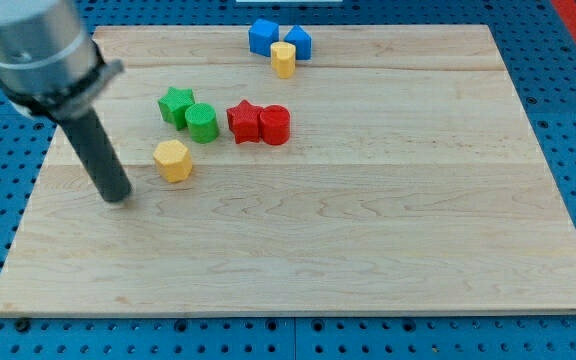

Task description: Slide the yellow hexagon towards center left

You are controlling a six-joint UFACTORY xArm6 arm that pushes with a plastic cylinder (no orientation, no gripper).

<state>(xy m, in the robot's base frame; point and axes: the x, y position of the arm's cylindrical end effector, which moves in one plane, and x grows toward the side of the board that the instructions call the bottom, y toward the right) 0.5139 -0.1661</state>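
Observation:
The yellow hexagon lies on the wooden board at the view's left of centre. My tip rests on the board just to the left of and slightly below the hexagon, a small gap apart. The dark rod rises from the tip up and to the left to the grey arm body at the view's top left corner.
A green star and green cylinder sit just above the hexagon. A red star and red cylinder lie to their right. Two blue blocks and a yellow cylinder stand at the top edge.

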